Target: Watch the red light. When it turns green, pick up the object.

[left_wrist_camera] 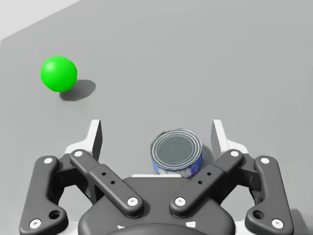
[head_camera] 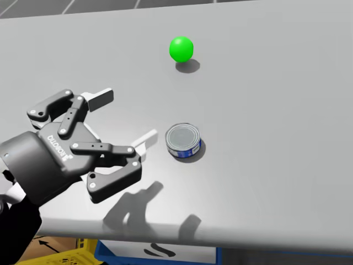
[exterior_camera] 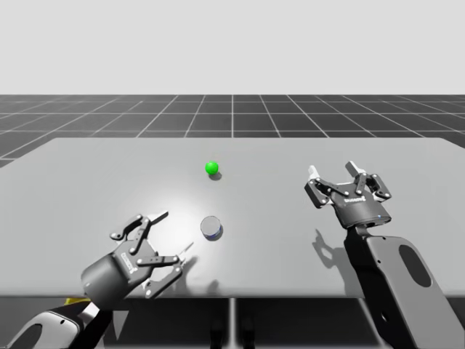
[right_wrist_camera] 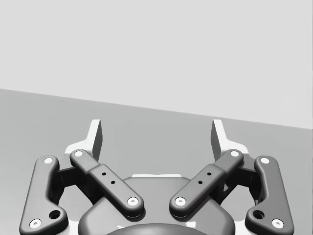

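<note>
The light is a green ball [exterior_camera: 211, 168] [head_camera: 181, 48] [left_wrist_camera: 58, 73] resting on the grey table [exterior_camera: 290, 218]. A short round can [exterior_camera: 211, 227] [head_camera: 183, 141] [left_wrist_camera: 176, 152] with a grey lid and blue side stands upright near the table's middle. My left gripper [exterior_camera: 176, 234] [head_camera: 122, 118] [left_wrist_camera: 157, 134] is open just left of the can; in the left wrist view the can sits between its fingers, nearer one finger, touching neither. Over the right half of the table my right gripper [exterior_camera: 333, 171] [right_wrist_camera: 157, 134] is open with nothing between its fingers.
The table's front edge [exterior_camera: 232, 297] runs just behind my left hand. Below that edge, a yellow crate [head_camera: 60, 258] and a blue box [head_camera: 160, 255] stand on the floor.
</note>
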Controlling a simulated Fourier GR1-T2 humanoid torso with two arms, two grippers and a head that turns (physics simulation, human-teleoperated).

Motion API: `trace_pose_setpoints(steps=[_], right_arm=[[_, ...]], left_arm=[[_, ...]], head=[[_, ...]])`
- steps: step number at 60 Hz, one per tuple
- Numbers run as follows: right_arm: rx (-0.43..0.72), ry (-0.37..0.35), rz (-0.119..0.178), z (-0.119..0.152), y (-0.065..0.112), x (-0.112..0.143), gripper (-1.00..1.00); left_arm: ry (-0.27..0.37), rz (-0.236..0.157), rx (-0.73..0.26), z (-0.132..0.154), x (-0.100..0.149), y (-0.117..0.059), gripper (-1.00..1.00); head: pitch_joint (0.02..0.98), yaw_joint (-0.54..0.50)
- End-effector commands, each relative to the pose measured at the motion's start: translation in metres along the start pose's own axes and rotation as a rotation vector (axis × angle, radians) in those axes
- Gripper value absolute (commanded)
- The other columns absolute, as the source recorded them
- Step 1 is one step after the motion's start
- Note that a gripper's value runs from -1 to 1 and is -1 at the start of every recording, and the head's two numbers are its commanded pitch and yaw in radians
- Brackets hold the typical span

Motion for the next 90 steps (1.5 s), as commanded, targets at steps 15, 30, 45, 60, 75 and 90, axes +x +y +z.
trace_pose_setpoints(steps=[15, 30, 45, 60, 75, 90], right_arm=[[-0.013, -0.011, 0.002, 0.003, -0.002, 0.0, -1.0], [-0.009, -0.014, 0.0, 0.003, 0.0, -0.001, -1.0], [-0.007, -0.016, -0.003, 0.004, 0.0, -0.001, -1.0], [-0.007, -0.017, -0.01, 0.005, -0.001, 0.0, -1.0], [-0.005, -0.02, -0.019, 0.005, -0.002, 0.001, -1.0], [-0.008, -0.022, -0.021, 0.004, -0.003, 0.002, -1.0]], left_arm=[[0.136, 0.033, -0.03, -0.049, -0.051, -0.027, -1.0], [0.177, 0.053, -0.022, -0.076, -0.061, -0.03, -1.0], [0.216, 0.079, 0.028, -0.102, -0.071, -0.023, -1.0], [0.259, 0.118, 0.024, -0.107, -0.081, -0.021, -0.94], [0.264, 0.121, -0.008, -0.106, -0.083, -0.024, 0.98], [0.259, 0.113, -0.015, -0.105, -0.083, -0.026, 1.0]], head=[[0.871, 0.15], [0.874, 0.14], [0.878, 0.14], [0.877, 0.13], [0.87, 0.12], [0.768, 0.12]])
